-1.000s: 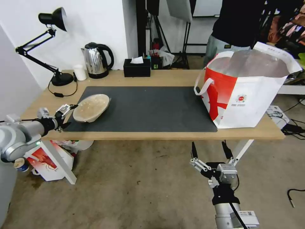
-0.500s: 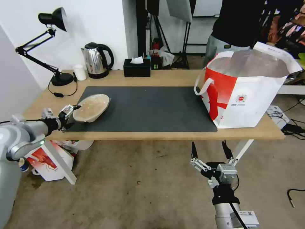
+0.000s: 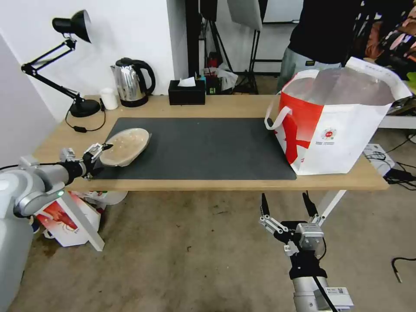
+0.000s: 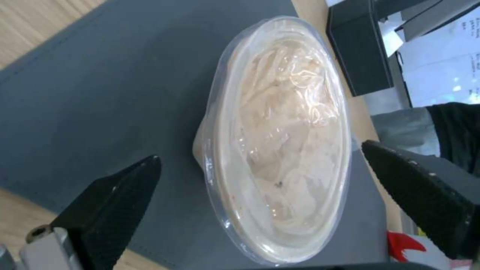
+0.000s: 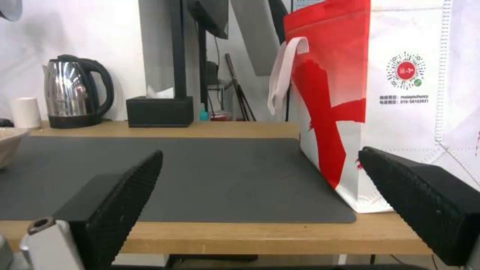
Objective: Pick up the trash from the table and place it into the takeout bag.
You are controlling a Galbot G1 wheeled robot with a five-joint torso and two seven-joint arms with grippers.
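The inside of the boxy white-and-red takeout bag with silver foil lining (image 3: 342,125) is hidden below its rim in the head view, so what lies in it cannot be told. The right wrist view cuts off the bag's (image 5: 400,105) top and far side. The small print under the bag's round red logo (image 5: 405,70) is too small to read. The shallow tan bowl under clear film (image 4: 280,142) has its underside hidden against the dark-grey mat (image 4: 100,93), and its contents are too blurred to name. The same bowl (image 5: 7,144) shows as a sliver at the right wrist view's edge.
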